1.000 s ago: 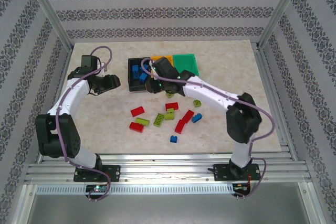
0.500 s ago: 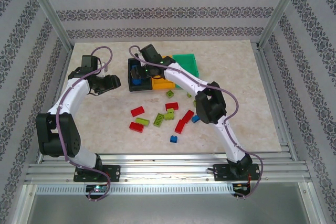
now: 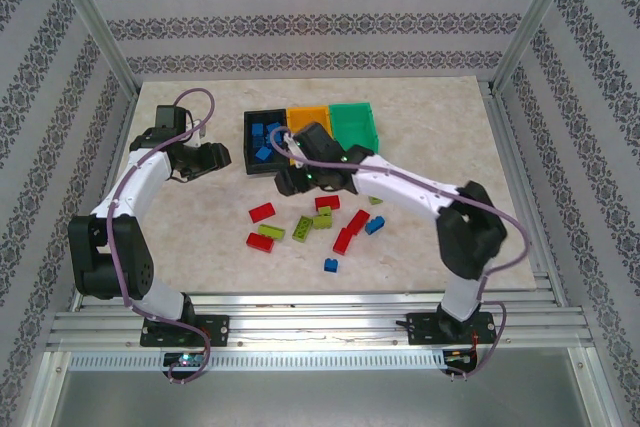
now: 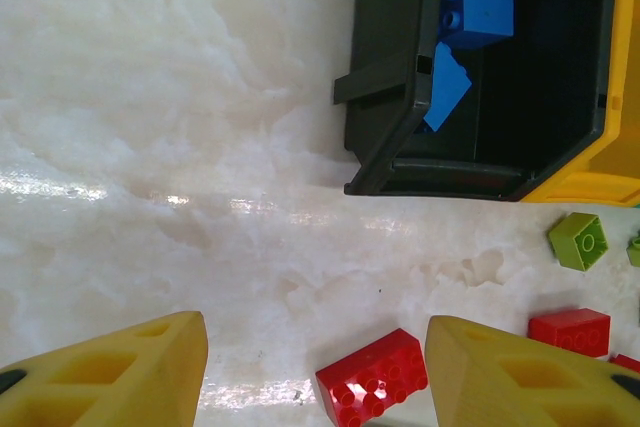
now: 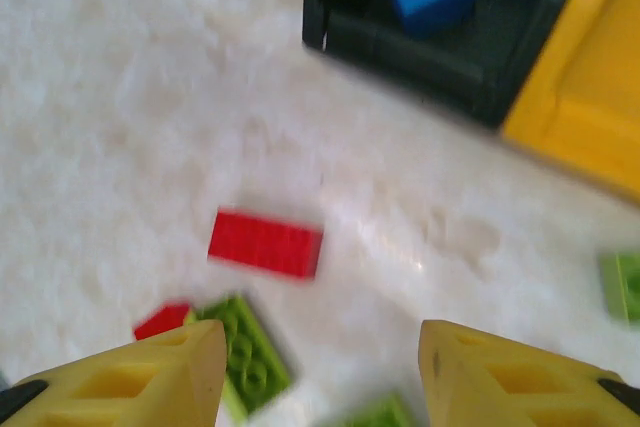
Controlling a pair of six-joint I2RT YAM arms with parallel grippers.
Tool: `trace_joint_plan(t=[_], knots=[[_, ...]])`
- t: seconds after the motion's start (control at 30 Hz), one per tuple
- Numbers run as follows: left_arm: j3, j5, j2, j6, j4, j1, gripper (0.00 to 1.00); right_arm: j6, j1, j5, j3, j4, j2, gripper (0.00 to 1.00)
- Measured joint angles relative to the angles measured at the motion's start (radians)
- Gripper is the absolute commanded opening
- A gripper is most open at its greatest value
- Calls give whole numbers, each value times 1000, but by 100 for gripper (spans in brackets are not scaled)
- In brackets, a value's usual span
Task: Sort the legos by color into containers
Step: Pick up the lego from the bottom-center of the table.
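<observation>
While both arms hung over the marbled table, its contents were listed as follows.

1. left gripper: over bare tabletop, left of the bins and apart from them. Its yellow fingers were spread wide with nothing between them (as seen in the wrist view).
2. black bin: leftmost of three bins set side by side at the far middle. It held several blue bricks.
3. right gripper: just in front of the black bin's near right corner, above the table. It was released, its fingers apart and empty over blurred bricks.
4. orange-yellow bin: the middle bin, touching the black bin. Its near end was hidden by the right arm.
5. green bin: rightmost, against the orange-yellow bin.
6. Loose bricks lay on the table in front of the bins, none of them in a gripper:
   - red brick, farthest left
   - second red brick, nearer the arm bases, touching a lime brick
   - two more lime bricks, side by side near the middle
   - red block, just behind them
   - small blue brick, nearest the arm bases
   - two long red bricks, close together
   - blue block, at their right
   - lime piece, partly hidden under the right arm
</observation>
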Motion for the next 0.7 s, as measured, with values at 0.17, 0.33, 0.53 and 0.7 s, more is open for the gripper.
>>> trace_joint_plan(t=[0.17,0.33,0.53,0.7], knots=[[0,0,0,0,0,0,60,68,84,58,-300,9,-211,54],[0,3,0,0,0,0,60,156,177,106,-497,-2,-325,54],[1,21,5,0,0,0,60,273,238,159,-612,-5,-422,55],[1,23,5,0,0,0,60,332,264,190,-636,-1,-399,56]])
